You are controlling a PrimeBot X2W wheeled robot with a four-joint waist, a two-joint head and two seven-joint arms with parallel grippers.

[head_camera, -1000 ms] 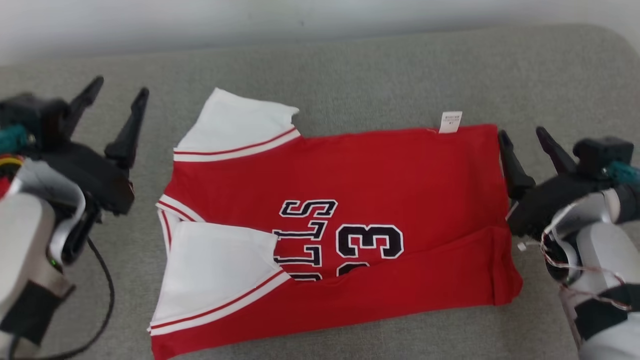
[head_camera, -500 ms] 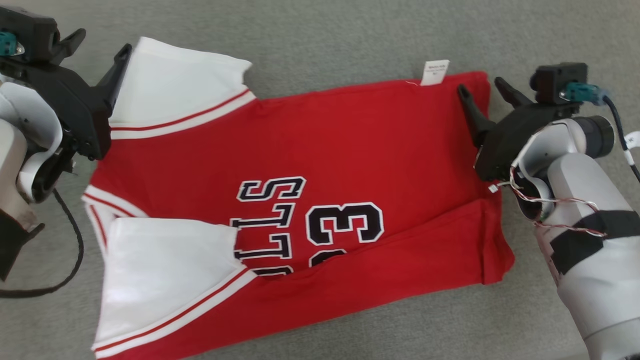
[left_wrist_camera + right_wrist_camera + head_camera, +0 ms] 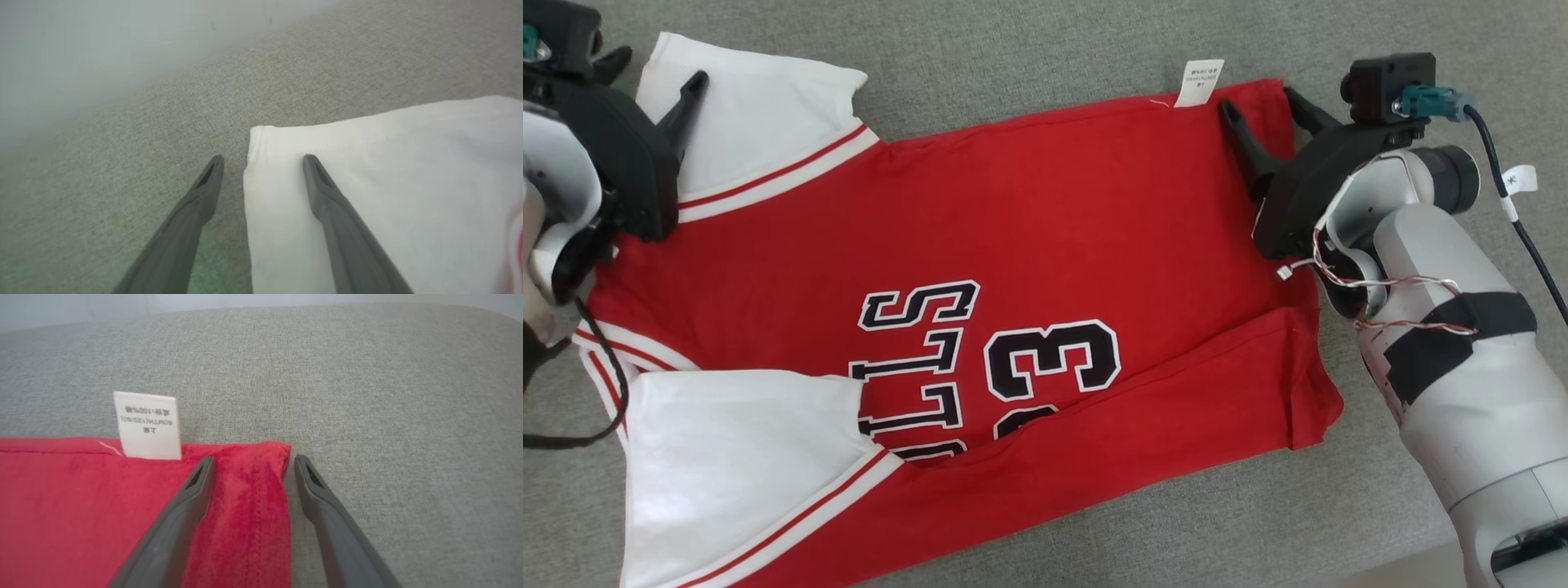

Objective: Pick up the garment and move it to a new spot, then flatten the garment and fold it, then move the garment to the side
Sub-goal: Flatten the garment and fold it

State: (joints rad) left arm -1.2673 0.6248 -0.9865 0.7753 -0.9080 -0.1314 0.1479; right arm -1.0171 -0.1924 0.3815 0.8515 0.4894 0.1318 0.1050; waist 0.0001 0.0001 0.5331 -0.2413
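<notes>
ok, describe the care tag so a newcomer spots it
On the grey fabric surface lies a red jersey. Along its far edge, beside the right gripper, a small white care tag sticks out. It alone carries tiny print, unlike the much larger white sleeves.

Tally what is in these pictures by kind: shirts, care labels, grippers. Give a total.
Shirt: 1
Care label: 1
Grippers: 2, the left gripper and the right gripper
Total: 4
</notes>
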